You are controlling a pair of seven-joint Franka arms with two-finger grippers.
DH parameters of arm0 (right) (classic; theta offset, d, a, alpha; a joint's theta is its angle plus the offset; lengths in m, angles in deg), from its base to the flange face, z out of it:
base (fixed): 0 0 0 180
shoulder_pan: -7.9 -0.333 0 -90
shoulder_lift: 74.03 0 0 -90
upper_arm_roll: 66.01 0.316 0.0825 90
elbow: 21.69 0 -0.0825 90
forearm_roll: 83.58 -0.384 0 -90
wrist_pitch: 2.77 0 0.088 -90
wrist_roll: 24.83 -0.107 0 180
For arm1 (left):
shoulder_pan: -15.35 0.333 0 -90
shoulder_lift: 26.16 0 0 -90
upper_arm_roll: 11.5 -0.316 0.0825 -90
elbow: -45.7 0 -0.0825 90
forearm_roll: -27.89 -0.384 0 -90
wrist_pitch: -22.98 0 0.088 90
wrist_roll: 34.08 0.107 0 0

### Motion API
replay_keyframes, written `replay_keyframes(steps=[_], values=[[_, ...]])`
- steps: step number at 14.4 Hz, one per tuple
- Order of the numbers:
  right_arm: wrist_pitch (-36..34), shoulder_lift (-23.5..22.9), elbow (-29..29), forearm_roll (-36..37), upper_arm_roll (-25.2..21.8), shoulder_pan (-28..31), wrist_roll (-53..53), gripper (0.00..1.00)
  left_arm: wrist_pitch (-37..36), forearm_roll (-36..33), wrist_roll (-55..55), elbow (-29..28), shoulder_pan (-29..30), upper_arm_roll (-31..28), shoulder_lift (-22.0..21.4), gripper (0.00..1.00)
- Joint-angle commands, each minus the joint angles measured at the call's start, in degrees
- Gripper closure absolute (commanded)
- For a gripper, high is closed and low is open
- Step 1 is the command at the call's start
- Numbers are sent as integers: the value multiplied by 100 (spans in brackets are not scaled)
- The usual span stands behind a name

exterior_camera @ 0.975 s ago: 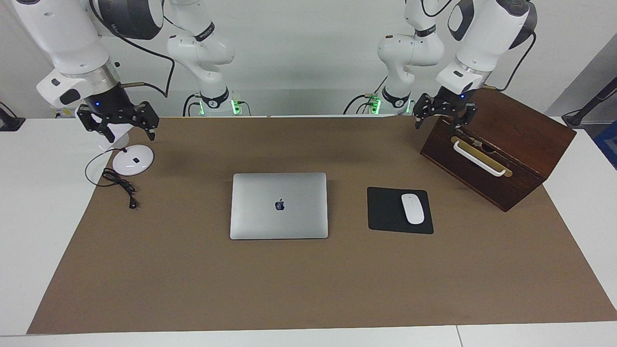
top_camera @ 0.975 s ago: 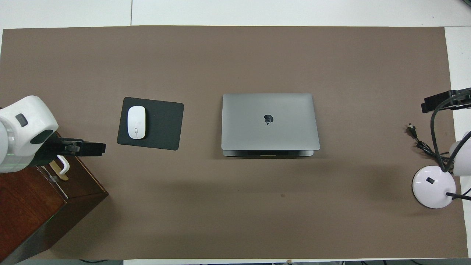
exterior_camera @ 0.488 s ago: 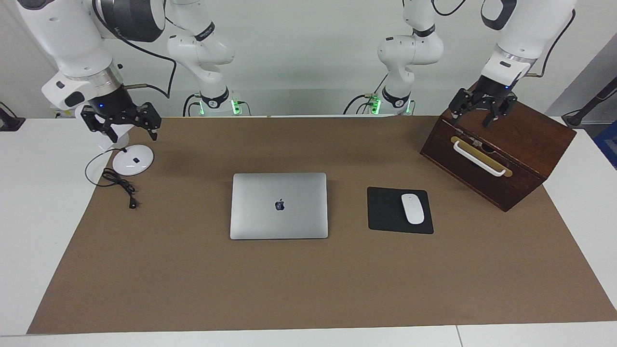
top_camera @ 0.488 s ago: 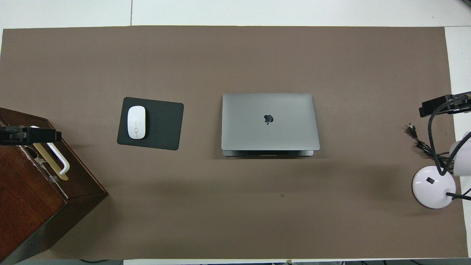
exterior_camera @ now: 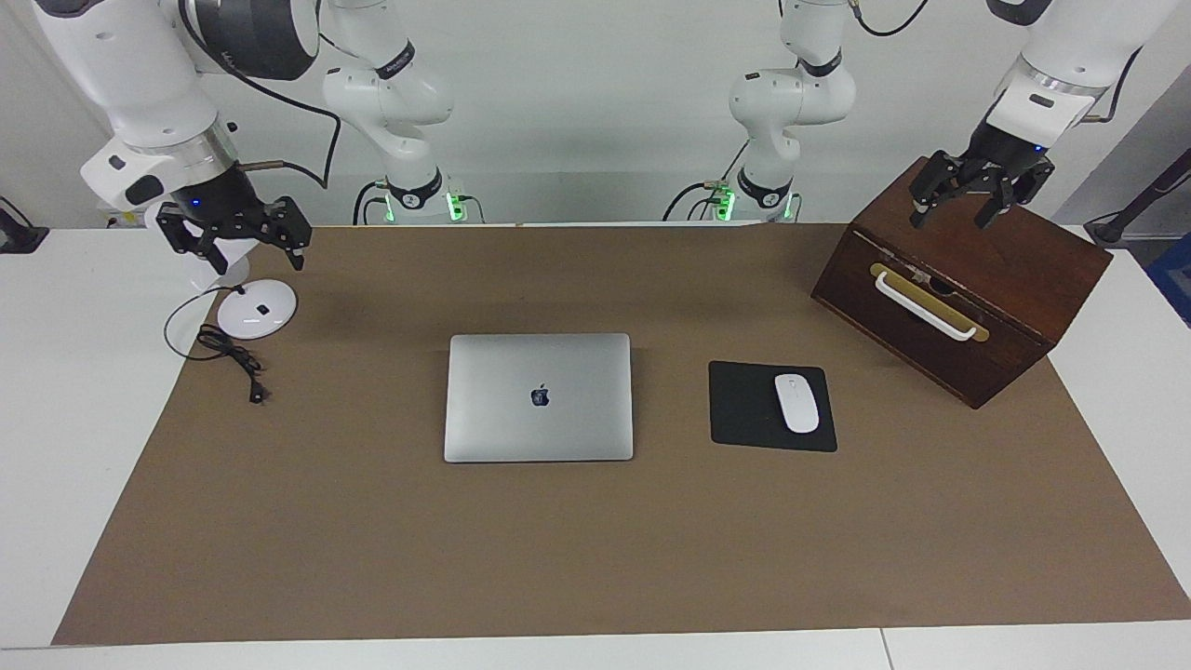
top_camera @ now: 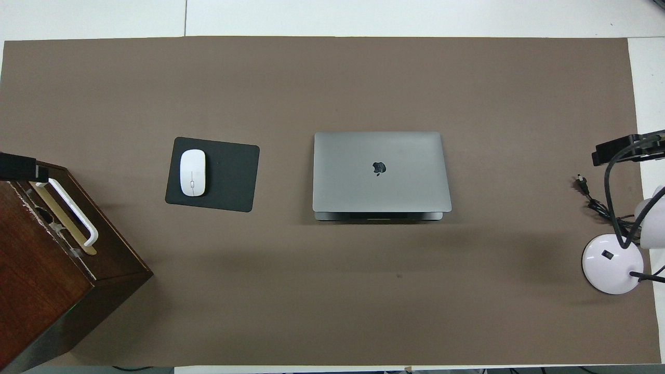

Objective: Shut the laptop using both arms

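Note:
The silver-grey laptop (exterior_camera: pixel 538 397) (top_camera: pixel 382 171) lies mid-table with its lid down flat, apple logo up. No gripper touches it. My left gripper (exterior_camera: pixel 954 212) hangs open in the air over the top of the wooden box (exterior_camera: pixel 968 279), at the left arm's end of the table; only its tip (top_camera: pixel 18 167) shows in the overhead view. My right gripper (exterior_camera: pixel 247 253) (top_camera: pixel 626 149) hangs open and empty over the white lamp base (exterior_camera: pixel 257 308), at the right arm's end.
A black mouse pad (exterior_camera: pixel 744 407) with a white mouse (exterior_camera: pixel 796 403) lies between laptop and box. The box has a white handle (exterior_camera: pixel 923 306). A black cable (exterior_camera: pixel 228 355) trails from the lamp base. A brown mat (exterior_camera: pixel 595 558) covers the table.
My left gripper has risen and swung from in front of the box toward the left arm's end, ending over the box top. The right gripper has hardly moved. The laptop has not moved.

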Motion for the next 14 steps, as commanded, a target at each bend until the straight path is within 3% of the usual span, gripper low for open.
replay_keyframes(steps=[1,9,14], values=[[137,148,-197,-59,15,12,-36,0,-244,-29,-22,283,80,60,311,0],[137,148,-197,-59,15,21,-36,0,63,-117,-39,82,10,69,567,0],[137,148,-197,-59,15,12,-36,0,-384,-117,-39,134,62,61,497,0]])
